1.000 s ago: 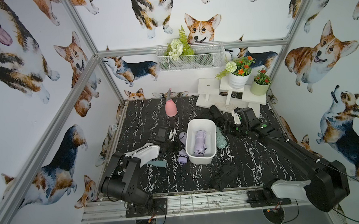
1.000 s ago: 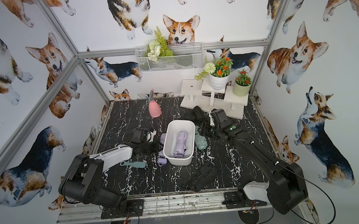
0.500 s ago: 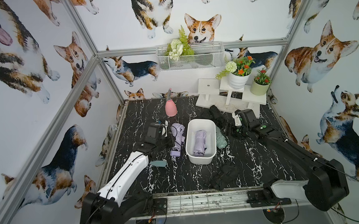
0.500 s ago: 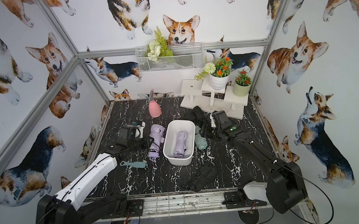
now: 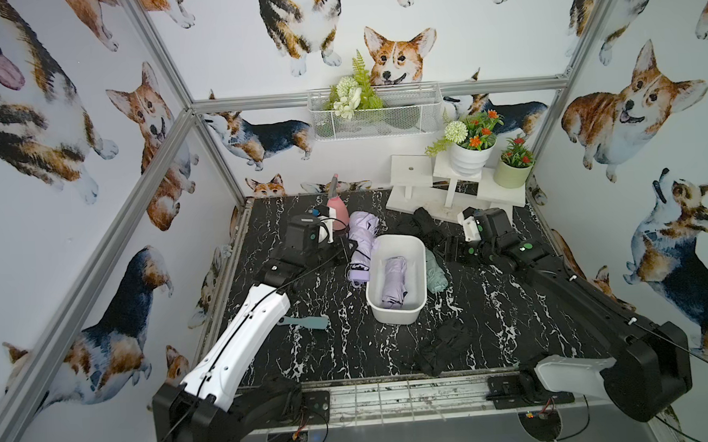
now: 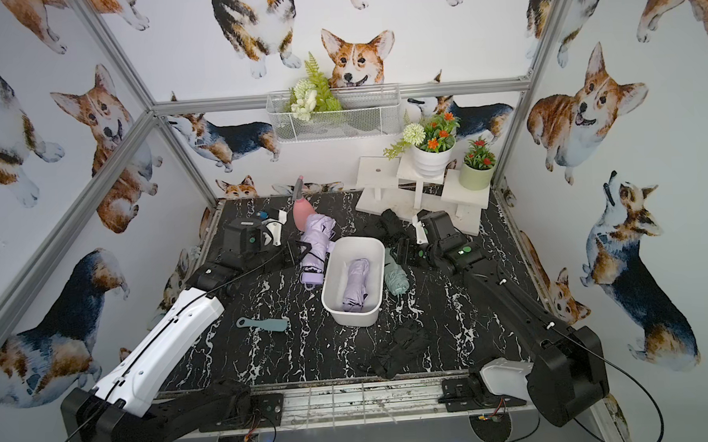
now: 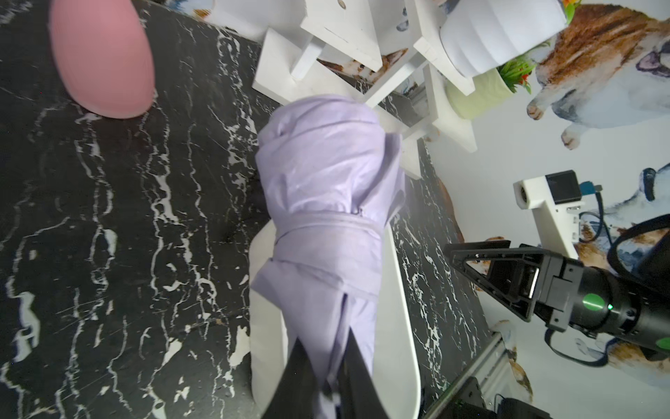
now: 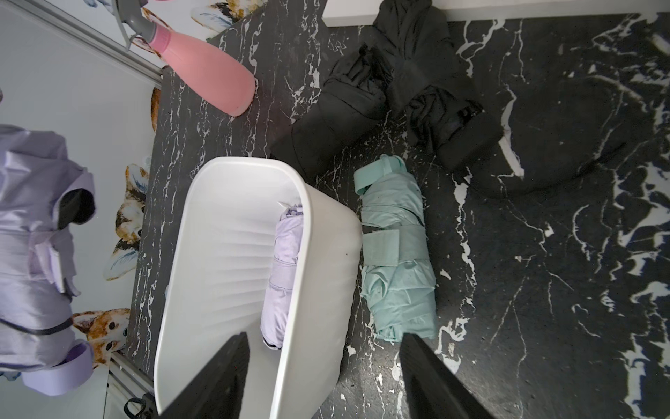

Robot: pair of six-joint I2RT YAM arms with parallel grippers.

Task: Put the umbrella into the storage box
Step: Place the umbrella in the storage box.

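Top views, read from the near edge of the table [image 5: 351, 355] outward. At six o'clock of the storage box [image 5: 399, 246] lies a black bundle [image 5: 444, 346], probably a folded umbrella; at eight o'clock lies a teal flat tool [image 5: 307, 322]. The box stands mid-table with its long axis running away from me. It holds one item, a second lilac umbrella [image 5: 394, 282], laid lengthwise. I judge that there is room beside it. A mint umbrella [image 5: 435, 274] lies on the table against the box's outer wall at three o'clock.

My right gripper [image 8: 319, 377] hovers on that same side, its jaws spread and holding nothing. I cannot tell whether it is there to brace the box or to take the mint umbrella.

The task's lilac umbrella [image 5: 361, 242] is at ten o'clock of the box, just outside the rim. My left gripper [image 7: 328, 384] is pressed together on its fabric, side-on. This grip keeps the umbrella roughly parallel to the box, so I judge that a shift toward three o'clock and a descent would seat it.

Farther out, black umbrellas [image 5: 421, 222] lie at one o'clock and a pink spray bottle [image 5: 337, 208] stands at eleven. A white stand [image 5: 410, 173] carries two pots [image 5: 469, 160] of flowers. At twelve o'clock, on the far wall, a wire basket [image 5: 401, 119] holds artificial greenery.
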